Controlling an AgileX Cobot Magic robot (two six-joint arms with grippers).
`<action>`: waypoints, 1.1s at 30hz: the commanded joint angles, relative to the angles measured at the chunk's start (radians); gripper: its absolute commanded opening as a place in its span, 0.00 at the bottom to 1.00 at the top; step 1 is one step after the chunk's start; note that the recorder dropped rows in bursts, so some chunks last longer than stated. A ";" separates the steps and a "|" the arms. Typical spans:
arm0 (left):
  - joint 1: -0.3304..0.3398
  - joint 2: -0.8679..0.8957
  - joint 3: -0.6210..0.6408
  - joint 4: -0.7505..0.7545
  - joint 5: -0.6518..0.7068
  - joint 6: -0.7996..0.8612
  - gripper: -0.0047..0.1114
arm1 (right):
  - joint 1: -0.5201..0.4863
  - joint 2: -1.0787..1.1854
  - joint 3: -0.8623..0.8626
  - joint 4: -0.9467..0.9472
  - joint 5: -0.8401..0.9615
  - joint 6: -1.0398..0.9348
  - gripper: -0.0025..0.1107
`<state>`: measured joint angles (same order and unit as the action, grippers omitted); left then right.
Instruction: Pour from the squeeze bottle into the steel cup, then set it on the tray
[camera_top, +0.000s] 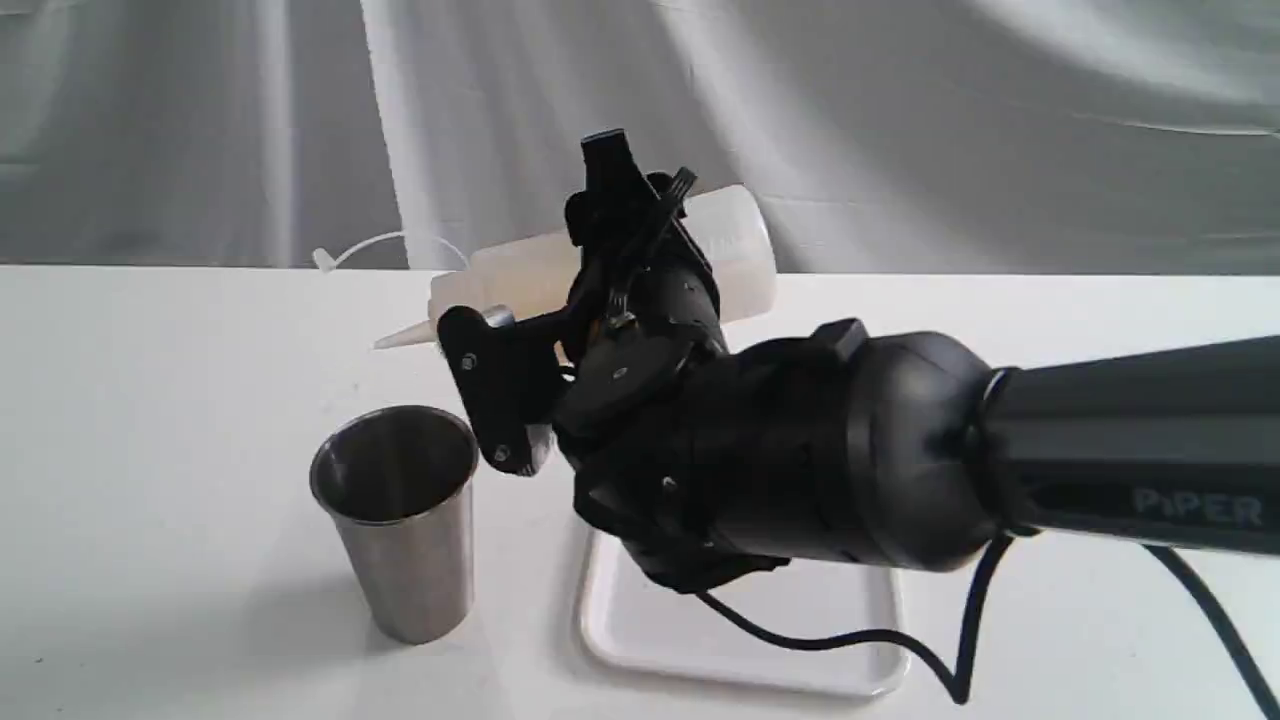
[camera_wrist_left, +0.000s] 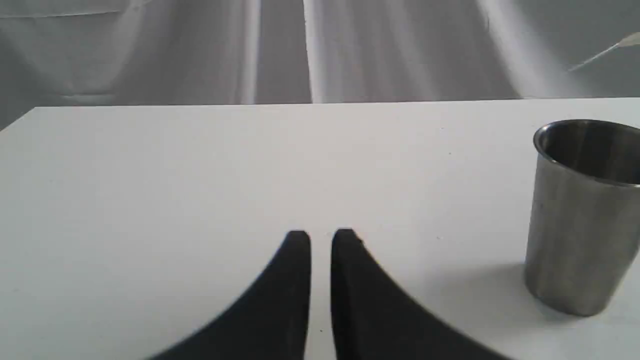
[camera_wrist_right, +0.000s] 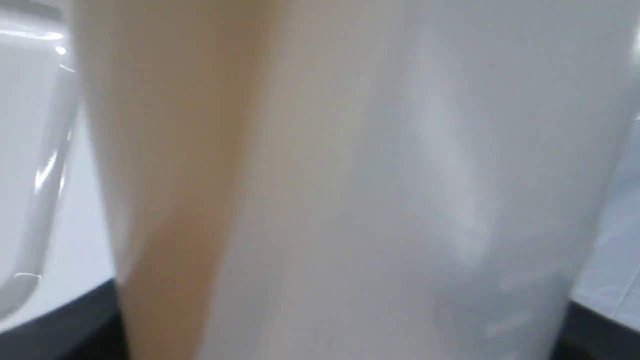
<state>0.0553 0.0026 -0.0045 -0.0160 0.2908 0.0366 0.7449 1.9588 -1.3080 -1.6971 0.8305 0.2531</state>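
Observation:
My right gripper (camera_top: 600, 290) is shut on the squeeze bottle (camera_top: 735, 250), which lies almost level in the air with its pointed nozzle (camera_top: 405, 338) aimed left, above and a little behind the steel cup (camera_top: 400, 520). The bottle's strap with cap (camera_top: 380, 245) trails off behind it. Up close, the bottle (camera_wrist_right: 350, 175) fills the right wrist view, amber liquid along one side. The cup (camera_wrist_left: 580, 215) stands upright on the table. The white tray (camera_top: 740, 620) lies under the right arm. My left gripper (camera_wrist_left: 321, 237) hovers well above bare table, left of the cup, fingers nearly together and holding nothing.
A white table (camera_top: 150, 400) carries everything, with a grey draped cloth (camera_top: 900, 120) behind it. A black cable (camera_top: 880, 640) from the right arm hangs over the tray. The tray's rim (camera_wrist_right: 45, 175) shows at the edge of the right wrist view.

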 joint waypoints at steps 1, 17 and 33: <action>-0.008 -0.003 0.004 -0.001 -0.007 -0.002 0.11 | 0.003 -0.009 -0.009 0.000 -0.001 0.062 0.12; -0.008 -0.003 0.004 -0.001 -0.007 -0.004 0.11 | -0.001 -0.009 -0.009 0.150 -0.001 0.382 0.12; -0.008 -0.003 0.004 -0.001 -0.007 -0.003 0.11 | -0.071 -0.072 -0.009 0.193 -0.100 0.881 0.12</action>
<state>0.0553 0.0026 -0.0045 -0.0160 0.2908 0.0366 0.6838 1.9106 -1.3080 -1.4875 0.7570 1.1188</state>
